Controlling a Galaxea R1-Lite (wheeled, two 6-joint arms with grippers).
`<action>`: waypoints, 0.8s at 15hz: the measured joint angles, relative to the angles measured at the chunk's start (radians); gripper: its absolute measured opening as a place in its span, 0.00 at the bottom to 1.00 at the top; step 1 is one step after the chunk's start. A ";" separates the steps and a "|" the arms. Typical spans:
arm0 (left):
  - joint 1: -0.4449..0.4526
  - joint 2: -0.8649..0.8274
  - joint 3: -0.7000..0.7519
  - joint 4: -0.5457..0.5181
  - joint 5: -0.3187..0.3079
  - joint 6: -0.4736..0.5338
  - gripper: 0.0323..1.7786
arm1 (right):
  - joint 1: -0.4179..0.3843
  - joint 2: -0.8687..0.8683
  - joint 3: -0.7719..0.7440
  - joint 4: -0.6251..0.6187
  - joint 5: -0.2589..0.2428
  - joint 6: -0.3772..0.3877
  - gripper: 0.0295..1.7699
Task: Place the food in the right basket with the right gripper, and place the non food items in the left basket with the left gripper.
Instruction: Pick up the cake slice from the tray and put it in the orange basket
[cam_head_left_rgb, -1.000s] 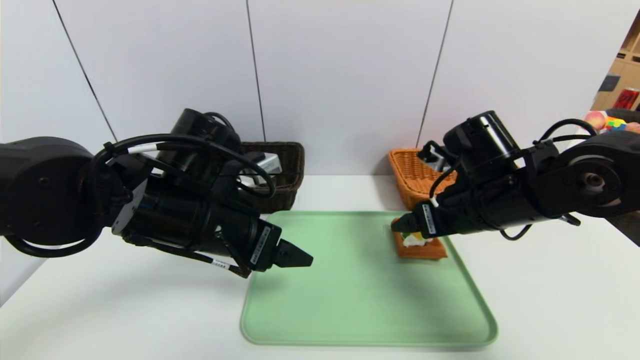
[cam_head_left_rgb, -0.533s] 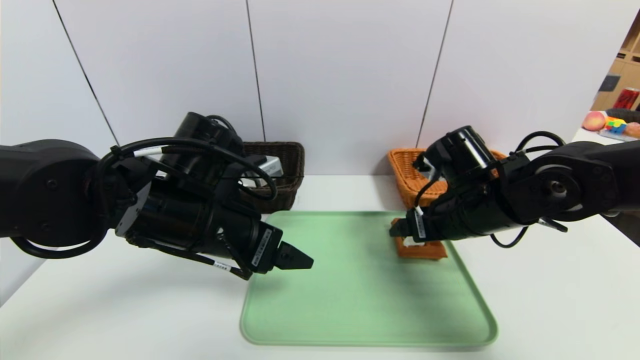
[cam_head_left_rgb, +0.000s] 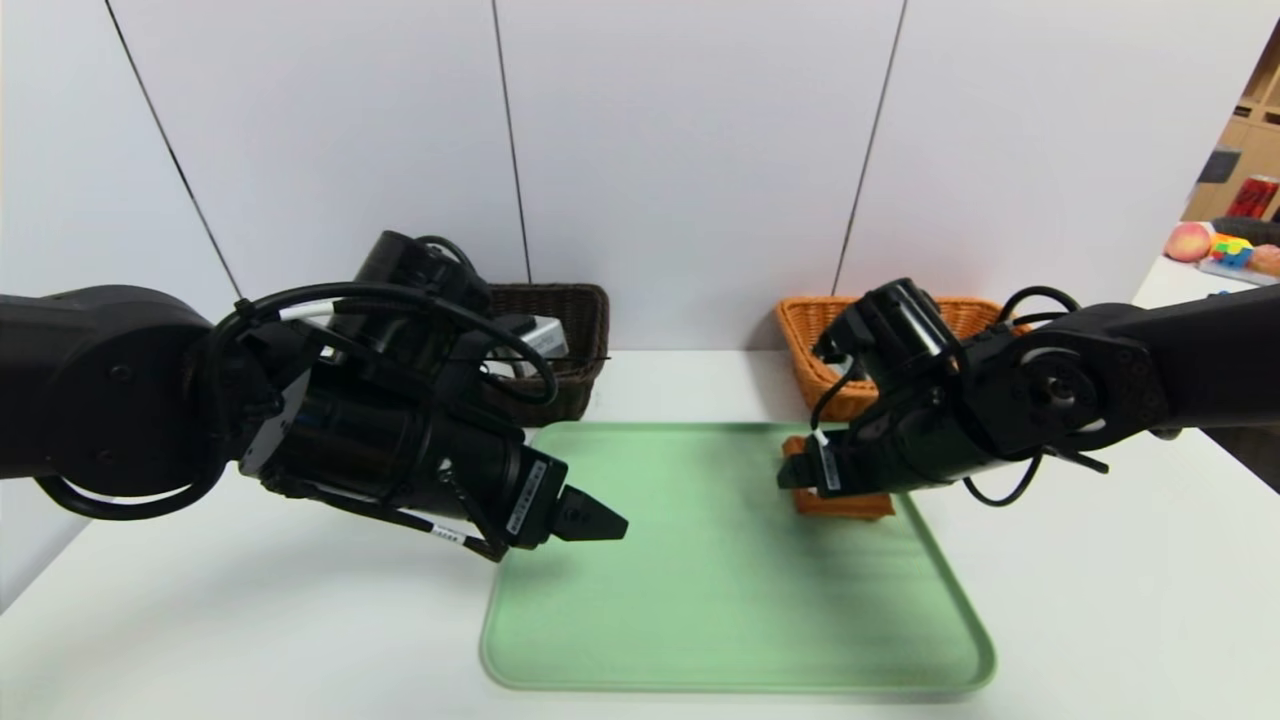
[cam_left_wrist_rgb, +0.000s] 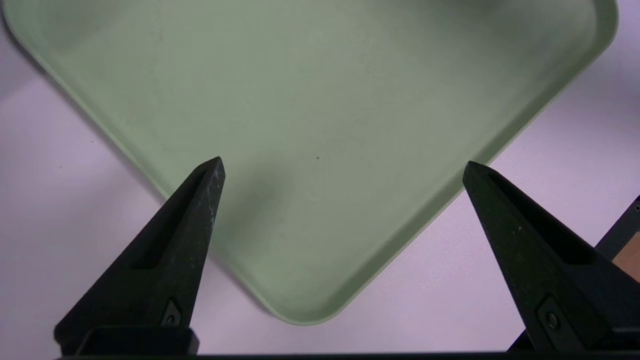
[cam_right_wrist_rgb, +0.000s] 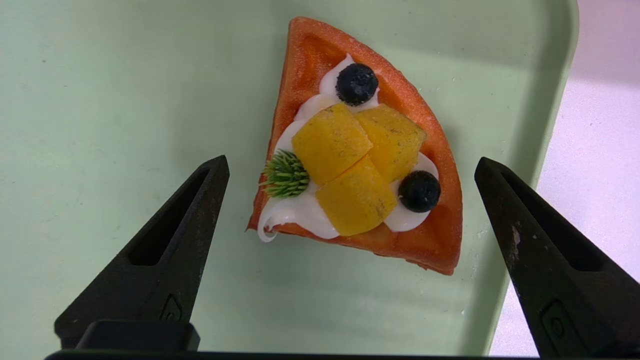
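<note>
Waffle wedge of orange-brown colour (cam_right_wrist_rgb: 440, 235), topped with white cream, 3 yellow fruit chunks, 2 dark berries and a green sprig, is seen on the pale green rectangular tray (cam_head_left_rgb: 740, 600), near its far right corner. The black two-fingered right gripper (cam_right_wrist_rgb: 352, 162) is held above it, spread wide, with the wedge between its fingers but not gripped. The pick-up of the food appears to be the step in hand; a lowering, then a closing on the wedge's sides, is called for, followed by a carry to the orange-tan wicker basket (cam_head_left_rgb: 795, 340) just beyond. The cream could be smeared if the grip is set too high. The black left gripper (cam_left_wrist_rgb: 344, 162) is poised wide and unladen over the tray's left side. In the dark brown wicker basket (cam_head_left_rgb: 590, 325), a whitish-grey boxy item (cam_head_left_rgb: 545, 337) is held. White labels are borne by both arms, their print unreadable.
</note>
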 joint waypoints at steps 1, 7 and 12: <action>0.000 0.002 0.001 -0.009 0.000 0.000 0.95 | 0.000 0.006 -0.001 -0.001 -0.001 0.000 0.96; 0.003 0.006 0.027 -0.047 -0.002 0.000 0.95 | 0.004 0.023 -0.003 0.001 -0.007 -0.005 0.96; 0.004 0.007 0.036 -0.056 -0.003 0.000 0.95 | 0.014 0.029 -0.003 0.001 -0.044 -0.008 0.96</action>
